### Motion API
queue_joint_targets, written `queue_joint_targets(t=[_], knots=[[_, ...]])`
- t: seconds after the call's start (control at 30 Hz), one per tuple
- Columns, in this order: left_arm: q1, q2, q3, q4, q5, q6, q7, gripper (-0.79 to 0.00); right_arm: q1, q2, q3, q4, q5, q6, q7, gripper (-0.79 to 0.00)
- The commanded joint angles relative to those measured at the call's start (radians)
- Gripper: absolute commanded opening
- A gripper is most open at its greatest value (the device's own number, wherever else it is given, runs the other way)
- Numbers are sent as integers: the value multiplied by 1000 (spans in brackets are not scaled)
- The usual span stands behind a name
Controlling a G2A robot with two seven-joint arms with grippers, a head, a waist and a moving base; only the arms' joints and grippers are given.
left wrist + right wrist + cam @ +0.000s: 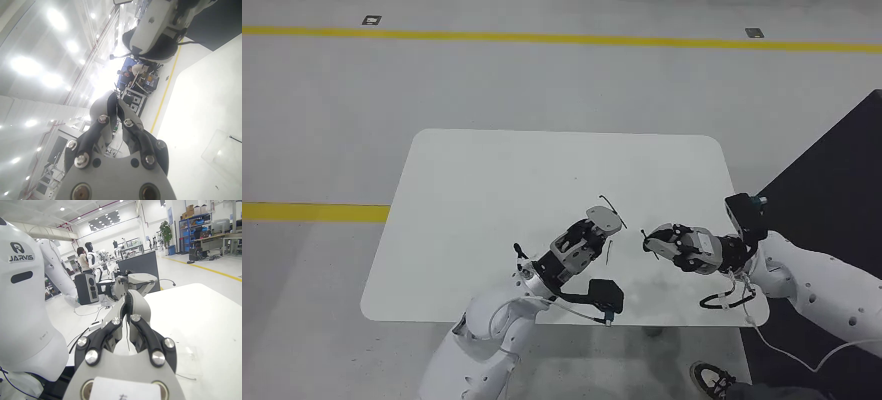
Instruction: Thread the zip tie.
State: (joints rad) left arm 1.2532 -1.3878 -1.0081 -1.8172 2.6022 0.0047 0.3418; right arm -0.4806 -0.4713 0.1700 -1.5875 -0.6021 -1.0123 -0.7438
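Right tool [126, 298]: clenched on a black zip tie [127, 336]. The tie's head [112, 56] pokes past the fingertips toward the other arm, and the tail trails back between the fingers.
Left tool [116, 98]: clenched too, apparently pinching a second zip tie [613, 210] that arcs out from its tip.
Place: both tools are over the near half of the white table [492, 200], facing each other, near but apart.
Handling: probably very light, thin and springy. It should bend easily sideways, and the smooth plastic is likely to twist or slide between the pads. It looks hardly fragile.
Hold: best taken just behind the head and close to the tail tip, so the free ends stay short and stiff.
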Motion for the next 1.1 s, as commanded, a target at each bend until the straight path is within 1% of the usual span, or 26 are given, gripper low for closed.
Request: queue_joint_targets(t=[0.0,0.23,1.07], knots=[[-1,0,3,-1,0,2,0,-785,-2,-3,0,-4,12,0,19,-785],[-3,1,16,-1,13,11,2,-785,3,-14,0,-11,62,0,54,-785],[9,6,21,-21,28,40,-3,-785,3,-14,0,-11,62,0,54,-785]])
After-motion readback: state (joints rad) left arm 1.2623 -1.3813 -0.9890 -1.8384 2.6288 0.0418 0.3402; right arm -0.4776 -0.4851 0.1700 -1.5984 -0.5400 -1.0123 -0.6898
